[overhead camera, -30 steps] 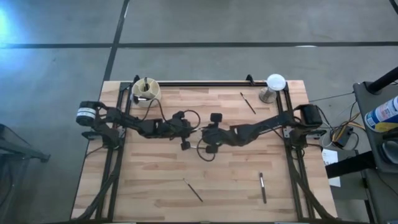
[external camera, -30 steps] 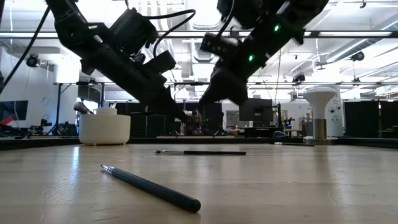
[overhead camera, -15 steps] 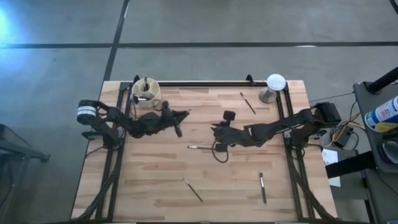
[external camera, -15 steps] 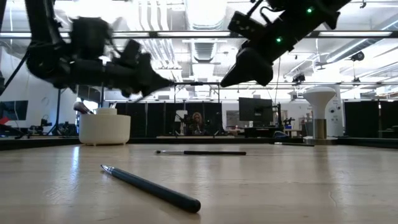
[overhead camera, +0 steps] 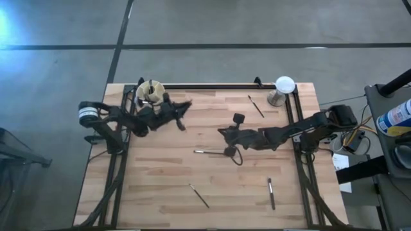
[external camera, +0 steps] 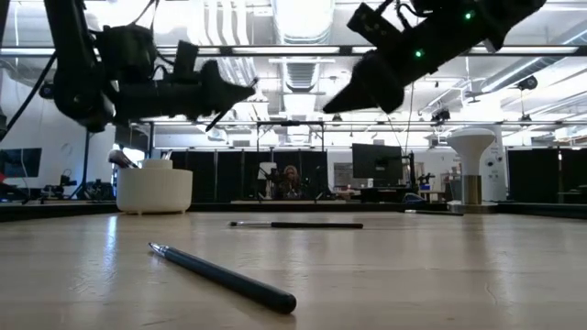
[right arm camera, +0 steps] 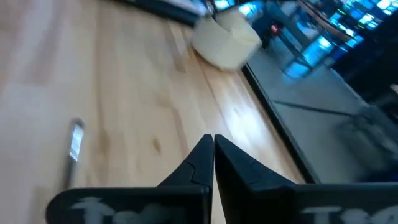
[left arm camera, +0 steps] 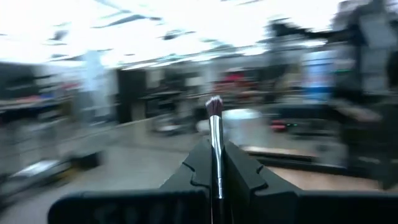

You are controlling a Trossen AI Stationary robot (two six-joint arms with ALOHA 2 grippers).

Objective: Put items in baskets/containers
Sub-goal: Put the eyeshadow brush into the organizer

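Left claw (overhead camera: 182, 115): clamped on a brush (left arm camera: 215, 134), raised above the table (overhead camera: 160, 186), just beside the cup (overhead camera: 151, 93) at the far-left corner. You're close to the drop; I'd judge this brush goes into a compartment next. The cup already has at least one stick standing in it.

Middle: one brush on the table (overhead camera: 209, 152) just beside the right claw (overhead camera: 228, 136), whose fingers are pressed together on nothing, lifted off the wood.

Right: three more loose, one near the front centre (overhead camera: 199, 196), one front right (overhead camera: 271, 193), one at the back by the white dome (overhead camera: 284, 85). So four left lying, one in hand.

Views: left wrist shows the bristle tip poking out between the fingers, which high view can't. Right wrist shows empty shut fingers (right arm camera: 203, 155). Low view shows the back brush.
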